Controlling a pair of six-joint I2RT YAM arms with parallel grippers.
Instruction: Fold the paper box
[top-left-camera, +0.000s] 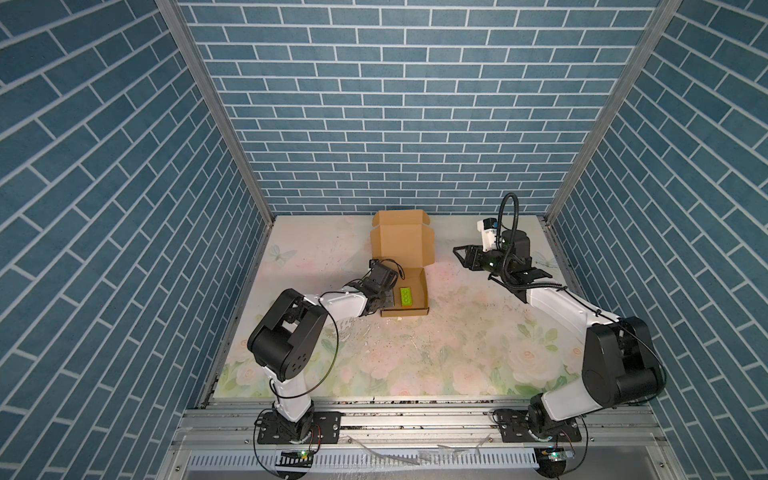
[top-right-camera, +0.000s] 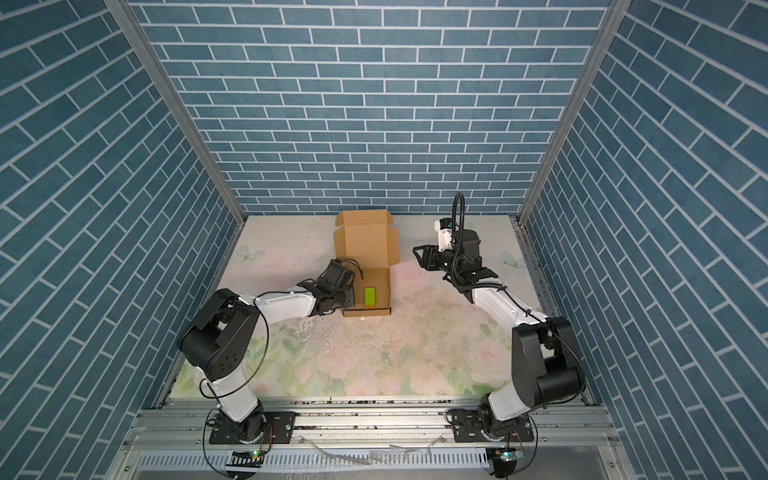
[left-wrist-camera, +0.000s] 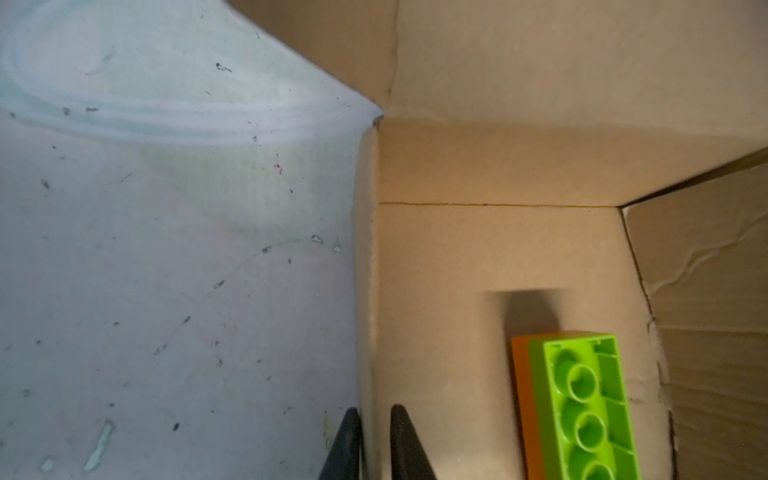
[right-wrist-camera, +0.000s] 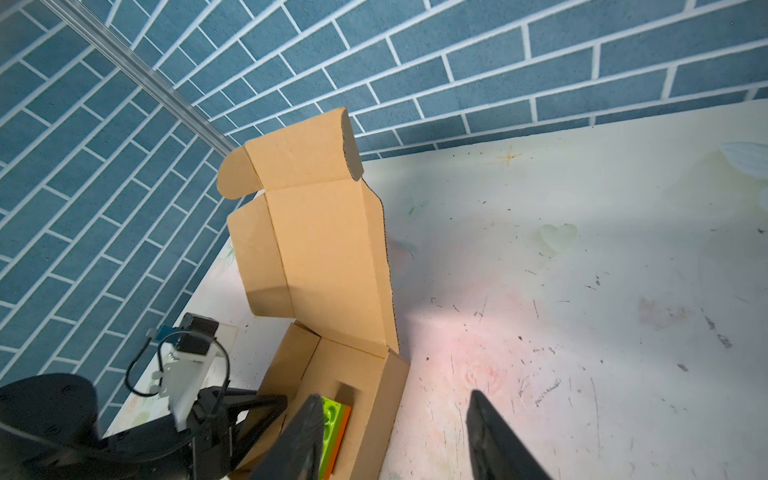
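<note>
**A:** What is seen to the left of the box?

**B:** The left tool (top-left-camera: 97, 300) is found at the left side wall (left-wrist-camera: 368, 291) of the plain brown, die-cut cardboard paper box (top-left-camera: 405, 311). In the left wrist view one black finger is seen outside that wall and one inside. The wall stands loosely between them, with the jaws nearly pressed together.

**A:** And where is the box itself placed?

**B:** It is set on the pale, flower-printed table (top-left-camera: 415, 365), between the two arms. Its shallow tray is formed, with the walls raised. The lid panel (top-left-camera: 402, 244) is stood up behind the tray with its flaps unfolded. The tray is thus left uncovered in both top views.

**A:** Is anything held inside the box?

**B:** A small bright green plastic toy brick (top-left-camera: 406, 297) is laid on the tray floor. It lies nearer the box's right wall than the left one. An orange layer is shown along one side of it in the left wrist view.

**A:** What is found to the right of the box?

**B:** The right tool (top-left-camera: 459, 257) is held to the right of the lid, well apart from the cardboard, with its fingers turned towards the box. In the right wrist view its two dark fingers (right-wrist-camera: 482, 419) are seen spread wide. Nothing is gripped between them, and only the table, a corner of the box and an edge of the brick are shown in the gap.
</note>
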